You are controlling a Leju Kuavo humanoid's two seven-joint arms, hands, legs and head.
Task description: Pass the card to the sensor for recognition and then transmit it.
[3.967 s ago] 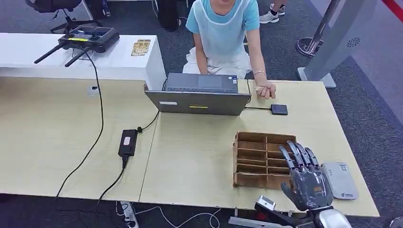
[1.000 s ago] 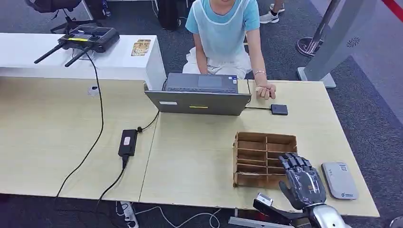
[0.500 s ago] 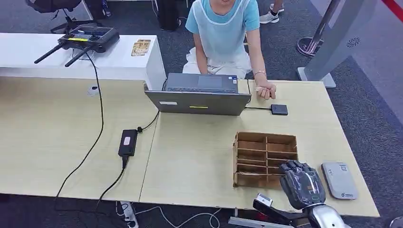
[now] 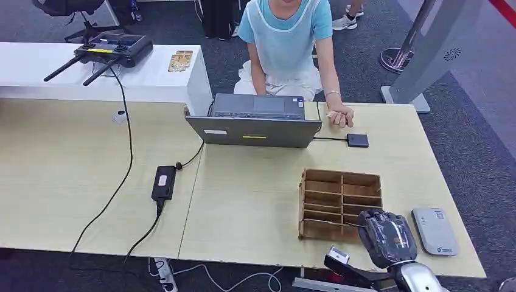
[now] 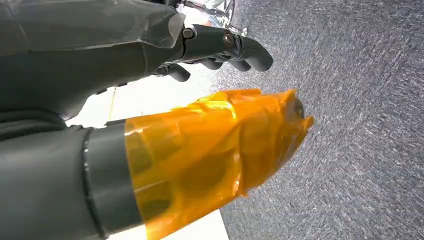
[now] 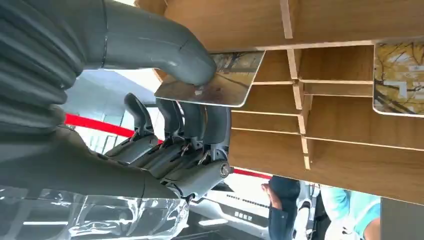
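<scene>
In the right wrist view a glossy card (image 6: 227, 82) with a tree picture lies at the mouth of a compartment of the wooden divider box (image 6: 350, 140). My right hand (image 6: 165, 125) pinches the card, thumb on one face and dark fingers (image 6: 200, 120) curled behind it. Seen from the head, my right hand (image 4: 388, 236) is bent over the near right corner of the box (image 4: 331, 198). The grey card sensor (image 4: 434, 231) lies just right of it. A second card (image 6: 400, 77) sits in another compartment. My left hand (image 5: 150, 100) hangs over carpet, holding nothing.
A person sits behind the open laptop (image 4: 255, 121), a hand (image 4: 339, 114) resting on the table's far edge. A small black pad (image 4: 357, 140) is wired to the laptop. A power brick (image 4: 163, 182) and cables lie left. The table's front edge (image 4: 255, 261) runs under my right hand.
My right hand's fingers, stretched flat over the box 4 seconds ago, have curled down into its near right compartment and closed on the card. The hand came down a little.
</scene>
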